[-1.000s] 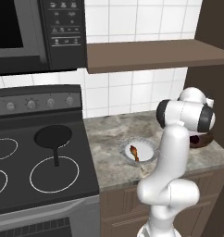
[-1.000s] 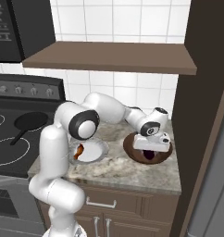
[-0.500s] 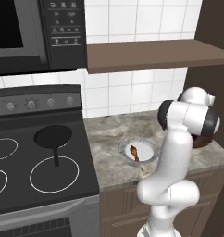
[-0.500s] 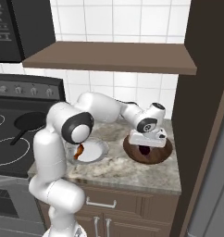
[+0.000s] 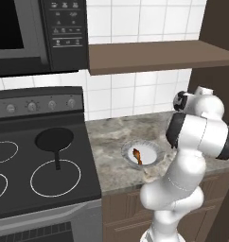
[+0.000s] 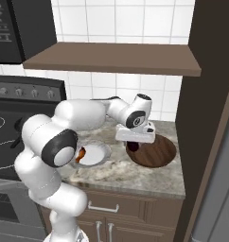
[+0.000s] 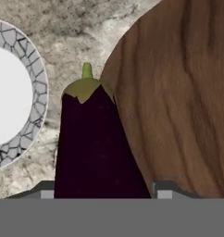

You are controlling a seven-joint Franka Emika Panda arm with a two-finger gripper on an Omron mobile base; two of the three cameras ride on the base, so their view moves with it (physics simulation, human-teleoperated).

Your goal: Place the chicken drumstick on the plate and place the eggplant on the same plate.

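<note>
speckled grey stone is forming the tabletop [image 6: 135,177] beside a black stove [image 5: 36,165], under white wall tiles and a brown shelf [image 6: 111,57]. on it the eggplant [image 7: 93,143] is standing out in the hand view as a dark purple body with a green cap and short stem pointing away from the camera, running up from between the two dark finger tips [image 7: 48,189] at the bottom edge. the gripper [image 6: 134,141] is sitting about half open with one finger on each side of the eggplant's wide end; whether the pads are actually pressing on it cannot be told. in the right base view the hand is hovering low over the near-left edge of the dark brown wooden bowl [image 6: 156,152], with a dark purple shape just under it. the bowl is touching or overlapping the eggplant's side in the hand view.

just to the other side of the eggplant, the plate [image 7: 28,78] is showing its white centre and grey cracked-pattern rim, apart from the eggplant by a strip of stone. the chicken drumstick [image 5: 136,155] is lying on the plate, orange-brown with a darker end. farther off, a black frying pan [image 5: 54,140] is resting on the stove, its handle pointing toward the front.
</note>
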